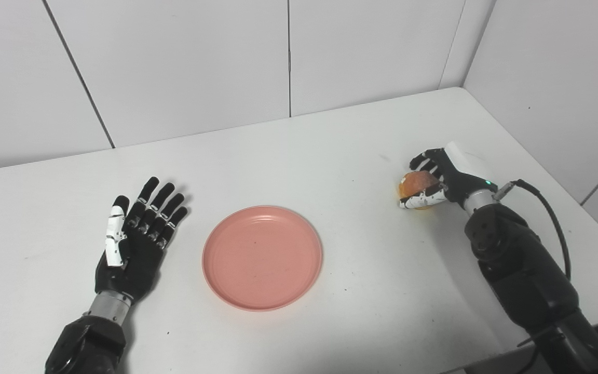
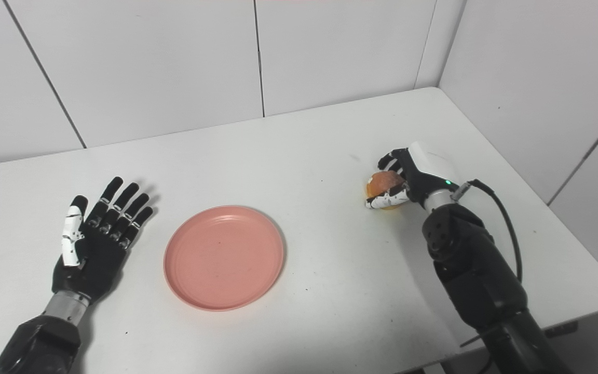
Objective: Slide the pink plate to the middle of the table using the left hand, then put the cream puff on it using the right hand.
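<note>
The pink plate (image 1: 262, 257) lies empty on the white table (image 1: 330, 150), near its middle. My left hand (image 1: 135, 240) rests flat on the table to the left of the plate, fingers spread, open and empty, a small gap from the rim. My right hand (image 1: 442, 179) is at the right side of the table, fingers and thumb curled around the golden-brown cream puff (image 1: 415, 186), which sits at table level. The same shows in the right eye view: plate (image 2: 223, 257), left hand (image 2: 94, 241), right hand (image 2: 410, 174), cream puff (image 2: 383, 185).
White wall panels stand behind the table and along its right side. The table's right edge (image 1: 553, 176) runs close to my right forearm (image 1: 517, 265). A black cable (image 1: 551, 208) loops off the right wrist.
</note>
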`<state>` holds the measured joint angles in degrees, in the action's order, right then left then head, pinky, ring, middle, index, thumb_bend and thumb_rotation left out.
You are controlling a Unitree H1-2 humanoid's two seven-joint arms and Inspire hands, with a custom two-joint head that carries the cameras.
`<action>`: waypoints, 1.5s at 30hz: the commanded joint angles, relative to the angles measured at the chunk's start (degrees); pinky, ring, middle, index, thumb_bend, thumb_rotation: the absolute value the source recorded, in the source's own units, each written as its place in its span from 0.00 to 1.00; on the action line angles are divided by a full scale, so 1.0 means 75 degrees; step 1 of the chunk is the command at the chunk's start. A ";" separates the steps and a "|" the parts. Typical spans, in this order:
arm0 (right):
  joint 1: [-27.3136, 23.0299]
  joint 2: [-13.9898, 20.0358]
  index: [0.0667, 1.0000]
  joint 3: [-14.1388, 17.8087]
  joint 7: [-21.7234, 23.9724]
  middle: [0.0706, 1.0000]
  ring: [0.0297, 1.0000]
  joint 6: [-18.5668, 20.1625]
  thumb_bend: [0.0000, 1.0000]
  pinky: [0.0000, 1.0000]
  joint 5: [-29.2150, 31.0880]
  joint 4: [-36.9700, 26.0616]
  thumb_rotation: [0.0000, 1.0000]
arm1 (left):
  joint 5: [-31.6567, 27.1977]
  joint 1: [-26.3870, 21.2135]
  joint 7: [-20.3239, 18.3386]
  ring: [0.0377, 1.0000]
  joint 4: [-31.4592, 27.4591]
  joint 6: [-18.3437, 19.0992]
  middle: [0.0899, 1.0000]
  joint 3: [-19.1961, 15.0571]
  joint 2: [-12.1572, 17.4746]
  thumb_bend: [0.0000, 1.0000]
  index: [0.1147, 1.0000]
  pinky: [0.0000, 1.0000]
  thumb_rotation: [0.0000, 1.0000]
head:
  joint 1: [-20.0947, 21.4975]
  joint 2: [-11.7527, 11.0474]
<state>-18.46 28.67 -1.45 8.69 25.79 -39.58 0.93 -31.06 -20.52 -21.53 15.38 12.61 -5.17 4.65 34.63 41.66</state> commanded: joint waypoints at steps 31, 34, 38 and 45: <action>-0.0125 0.0054 0.45 0.0199 0.0143 0.41 0.36 0.0143 0.50 0.31 -0.0175 -0.1733 0.14 | 0.0460 0.0534 0.0611 0.92 -0.0008 0.0594 0.93 0.0297 -0.0004 0.43 0.93 0.93 1.00 | -0.0404 0.0040; -0.0186 -0.0001 0.45 0.0203 0.0402 0.41 0.37 0.0144 0.50 0.32 -0.0258 -0.2125 0.14 | 0.0543 0.0558 0.0714 0.91 -0.0100 0.0616 0.92 0.0331 -0.0070 0.43 0.92 0.92 1.00 | -0.0539 0.0053; -0.0311 -0.0054 0.45 0.0090 0.0640 0.40 0.36 0.0117 0.50 0.31 -0.0310 -0.2588 0.14 | 0.0640 0.0575 0.0811 0.91 -0.0182 0.0612 0.92 0.0374 -0.0162 0.42 0.91 0.92 1.00 | -0.0706 0.0059; -0.0616 -0.0121 0.45 -0.0235 0.1093 0.41 0.37 0.0035 0.50 0.31 -0.0301 -0.3126 0.14 | 0.0804 0.0599 0.1040 0.91 -0.0371 0.0651 0.91 0.0465 -0.0379 0.42 0.90 0.92 1.00 | -0.1131 0.0074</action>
<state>-20.44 27.44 -3.43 16.96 26.71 -41.85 -20.05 -27.07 -18.80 -16.05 10.80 12.62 -2.48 2.44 26.20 42.19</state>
